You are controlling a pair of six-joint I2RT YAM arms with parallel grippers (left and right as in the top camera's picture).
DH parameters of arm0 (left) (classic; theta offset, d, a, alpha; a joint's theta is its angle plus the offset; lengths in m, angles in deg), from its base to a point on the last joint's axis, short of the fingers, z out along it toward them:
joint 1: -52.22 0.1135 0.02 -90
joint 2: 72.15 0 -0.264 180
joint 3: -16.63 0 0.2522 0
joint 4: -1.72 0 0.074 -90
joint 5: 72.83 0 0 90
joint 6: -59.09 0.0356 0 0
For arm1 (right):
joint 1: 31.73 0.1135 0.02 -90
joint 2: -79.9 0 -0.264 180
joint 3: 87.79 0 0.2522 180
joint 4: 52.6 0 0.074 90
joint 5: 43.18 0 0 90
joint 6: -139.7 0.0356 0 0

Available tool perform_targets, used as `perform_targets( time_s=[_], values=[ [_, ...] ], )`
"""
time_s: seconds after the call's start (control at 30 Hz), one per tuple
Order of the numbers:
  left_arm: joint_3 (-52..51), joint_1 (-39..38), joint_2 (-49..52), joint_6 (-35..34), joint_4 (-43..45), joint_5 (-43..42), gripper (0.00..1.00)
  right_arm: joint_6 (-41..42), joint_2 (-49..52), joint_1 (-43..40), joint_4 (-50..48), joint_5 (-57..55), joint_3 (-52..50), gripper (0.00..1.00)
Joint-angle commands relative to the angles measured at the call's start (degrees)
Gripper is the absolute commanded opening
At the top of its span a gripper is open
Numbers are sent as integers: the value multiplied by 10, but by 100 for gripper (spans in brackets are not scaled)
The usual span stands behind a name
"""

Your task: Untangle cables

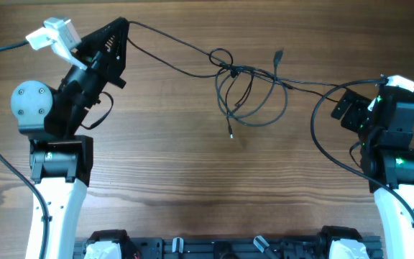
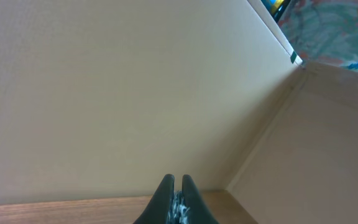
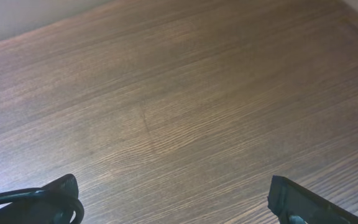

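Note:
The cables (image 1: 249,92) are thin black cords, knotted in a loose loop at the table's back centre. One plug end (image 1: 278,54) sticks up behind the knot, and a small tipped end (image 1: 231,133) lies in front of it. Two strands run taut from the knot to my left gripper (image 1: 125,26), which is raised at the back left and shut on them. In the left wrist view its fingers (image 2: 176,179) are pressed together and no cord shows. Another strand leads right to my right gripper (image 1: 347,106), which is wide open (image 3: 173,182). A black cord (image 3: 17,198) loops at its left finger.
The wooden table (image 1: 192,180) fills the overhead view. A beige wall (image 2: 104,93) and a board (image 2: 316,137) stand behind the table's back edge. The arm bases and a dark rail (image 1: 214,248) sit at the front edge.

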Motion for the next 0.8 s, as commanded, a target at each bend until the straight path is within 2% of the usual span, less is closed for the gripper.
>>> perform_targets(
  time_s=[0.0, 0.13, 0.2, 0.3, 0.37, 0.43, 0.47, 0.5, 0.53, 0.57, 0.63, 0.77],
  values=[
    [7, 14, -15, -5, 7, 43, 4, 7, 4, -13, 7, -21, -1, 100],
    [7, 14, -15, -6, 3, 68, 4, 7, 4, -13, 13, 1, -1, 100],
    [7, 5, -14, -6, -23, 40, 4, -46, 4, -13, 5, 138, -1, 100],
    [7, -25, -9, -6, -110, -5, 4, -238, 4, -13, -7, 498, -1, 100],
    [7, -54, -3, -5, -168, -11, 4, -307, 4, -13, -8, 678, -1, 100],
    [7, -83, 7, -3, -220, -11, 4, -306, 4, -13, -18, 712, -1, 100],
    [7, -95, 14, -3, -245, -8, 17, -306, 4, -13, -19, 712, -1, 100],
    [7, -101, 19, -3, -266, 5, 36, -306, 4, -13, -19, 712, -1, 100],
    [7, -105, 25, -3, -297, 37, 63, -302, 4, -13, -20, 712, -1, 100],
    [7, -105, 31, -5, -342, 95, 82, -291, 4, -13, -20, 709, -1, 100],
    [7, -105, 37, -6, -403, 184, 98, -282, 4, -13, -20, 688, -1, 100],
    [7, -105, 39, -6, -508, 375, 100, -276, 4, -13, -20, 681, -1, 100]
  ],
)
